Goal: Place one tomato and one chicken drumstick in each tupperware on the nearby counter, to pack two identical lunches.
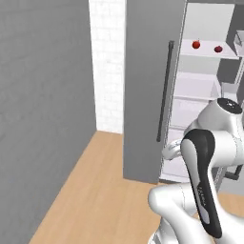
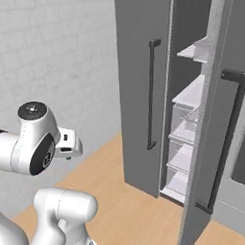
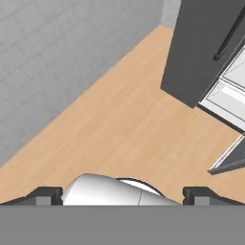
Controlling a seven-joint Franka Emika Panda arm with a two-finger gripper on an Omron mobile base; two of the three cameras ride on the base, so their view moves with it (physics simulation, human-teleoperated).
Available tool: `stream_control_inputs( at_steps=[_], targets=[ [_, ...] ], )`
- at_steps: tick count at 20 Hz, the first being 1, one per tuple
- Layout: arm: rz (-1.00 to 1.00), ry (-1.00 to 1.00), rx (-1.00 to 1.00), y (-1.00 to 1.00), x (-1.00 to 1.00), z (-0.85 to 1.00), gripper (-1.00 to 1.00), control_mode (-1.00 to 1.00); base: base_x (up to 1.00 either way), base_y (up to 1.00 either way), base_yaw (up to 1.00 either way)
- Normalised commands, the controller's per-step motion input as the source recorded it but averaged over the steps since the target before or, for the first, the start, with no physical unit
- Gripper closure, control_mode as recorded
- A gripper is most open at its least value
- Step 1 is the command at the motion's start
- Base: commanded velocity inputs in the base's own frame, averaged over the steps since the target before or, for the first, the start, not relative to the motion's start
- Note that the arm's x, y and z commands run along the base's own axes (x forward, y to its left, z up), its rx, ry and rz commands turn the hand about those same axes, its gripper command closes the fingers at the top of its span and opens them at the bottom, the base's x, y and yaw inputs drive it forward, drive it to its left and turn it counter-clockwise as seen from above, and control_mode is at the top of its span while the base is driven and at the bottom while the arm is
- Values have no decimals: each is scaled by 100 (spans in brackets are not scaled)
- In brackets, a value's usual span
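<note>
Two red tomatoes, one [image 1: 196, 44] and another [image 1: 218, 48], lie on an upper white shelf inside the open fridge [image 1: 200, 88]. My gripper [image 3: 122, 196] points down at the wooden floor, well below and in front of that shelf. Its fingertips [image 3: 48, 195] stand wide apart at the bottom of the hand view, open with nothing between them. The chicken drumstick, the tupperware and the counter are out of view.
A tall grey fridge door [image 1: 143, 95] with a dark vertical handle [image 1: 164, 90] stands shut left of the open compartment. Another door [image 2: 210, 141] hangs open on the right. A grey wall [image 1: 43, 95] bounds the left. Bare wooden floor [image 3: 124, 124] lies ahead.
</note>
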Motion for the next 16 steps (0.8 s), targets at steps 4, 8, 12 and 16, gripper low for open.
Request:
stream_control_inputs(
  at_steps=[4, 8, 12, 16],
  targets=[
    [0, 0, 0, 0, 0, 0, -100, 100, 80, 8, -36],
    [0, 0, 0, 0, 0, 0, -100, 100, 75, 14, -45],
    [0, 0, 0, 0, 0, 0, -100, 100, 75, 34, -41],
    [0, 0, 0, 0, 0, 0, -100, 100, 76, 31, -40]
  ],
)
